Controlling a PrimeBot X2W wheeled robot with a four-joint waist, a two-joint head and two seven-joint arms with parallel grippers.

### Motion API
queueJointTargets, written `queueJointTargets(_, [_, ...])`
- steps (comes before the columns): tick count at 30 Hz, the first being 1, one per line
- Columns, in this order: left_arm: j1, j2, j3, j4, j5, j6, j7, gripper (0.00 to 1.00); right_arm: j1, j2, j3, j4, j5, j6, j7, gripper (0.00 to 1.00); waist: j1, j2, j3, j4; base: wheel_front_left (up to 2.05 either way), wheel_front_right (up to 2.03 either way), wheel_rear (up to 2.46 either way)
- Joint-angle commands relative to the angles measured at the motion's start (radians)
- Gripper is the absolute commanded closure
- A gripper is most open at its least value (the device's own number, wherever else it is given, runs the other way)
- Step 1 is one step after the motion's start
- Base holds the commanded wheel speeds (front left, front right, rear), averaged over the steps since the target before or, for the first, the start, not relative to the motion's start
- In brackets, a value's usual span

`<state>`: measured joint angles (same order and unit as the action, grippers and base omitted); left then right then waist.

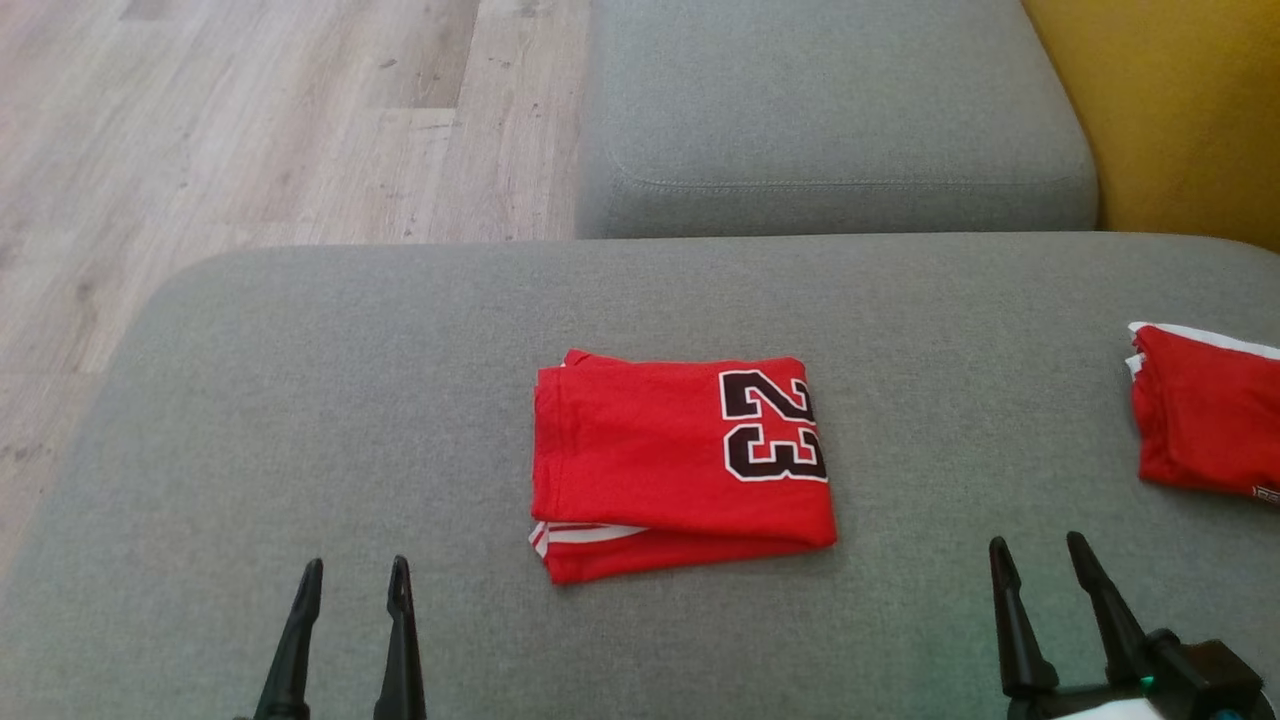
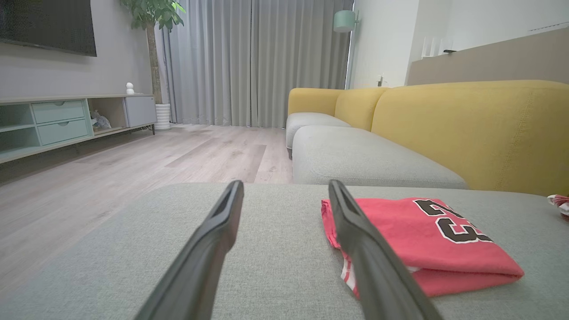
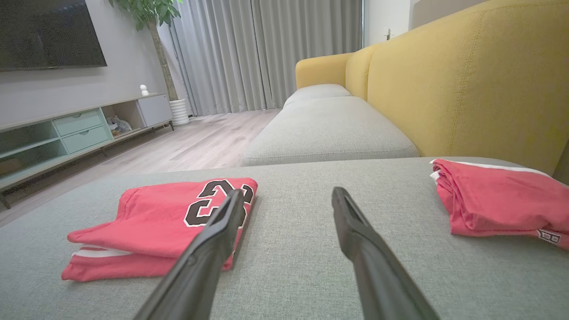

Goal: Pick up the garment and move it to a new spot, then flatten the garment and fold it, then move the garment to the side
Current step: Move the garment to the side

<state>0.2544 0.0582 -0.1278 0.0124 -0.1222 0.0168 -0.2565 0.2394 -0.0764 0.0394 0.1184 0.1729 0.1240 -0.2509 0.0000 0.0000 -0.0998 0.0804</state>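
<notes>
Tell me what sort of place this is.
Most likely a home living room: a sofa with yellow backrests and grey seat cushions, a wall-mounted television above a low cabinet with drawers, and floor-length grey curtains beside a potted plant.

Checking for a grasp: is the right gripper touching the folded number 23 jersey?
Apart. The head view shows bare grey cushion between the open right gripper and the folded jersey.
</notes>
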Motion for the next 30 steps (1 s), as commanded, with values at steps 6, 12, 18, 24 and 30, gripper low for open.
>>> queueJointTargets(6, [-0.038, -0.008, 0.033, -0.030, -0.005, -0.001, -0.005, 0.00, -0.047, -0.018, 0.027, -0.013, -0.011, 0.007, -0.011, 0.00, 0.0000, 0.0000, -0.003, -0.003, 0.00, 0.00, 0.00])
queueJointTargets(12, [-0.032, -0.008, 0.027, -0.030, -0.003, 0.000, -0.005, 0.00, -0.046, -0.021, 0.034, -0.001, -0.015, 0.007, -0.011, 0.00, 0.0000, 0.0000, -0.005, -0.003, 0.00, 0.00, 0.00])
queueJointTargets(18, [-0.035, -0.008, 0.032, -0.057, -0.001, 0.012, -0.005, 0.00, -0.053, -0.021, 0.038, 0.005, -0.017, 0.007, -0.011, 0.00, 0.0000, 0.0000, 0.007, 0.010, 0.00, 0.00, 0.00])
queueJointTargets(24, [-0.034, -0.008, 0.026, -0.071, -0.027, 0.000, -0.005, 0.00, -0.098, -0.031, 0.039, 0.058, 0.021, 0.007, -0.011, 0.00, 0.0000, 0.0000, 0.046, 0.034, 0.00, 0.00, 0.00])
queueJointTargets(30, [-0.040, -0.008, 0.001, -0.078, -0.020, -0.031, -0.005, 0.00, -0.204, -0.067, 0.083, 0.219, 0.101, 0.007, 0.010, 0.00, 0.0000, 0.0000, 0.085, 0.069, 0.00, 0.00, 0.00])
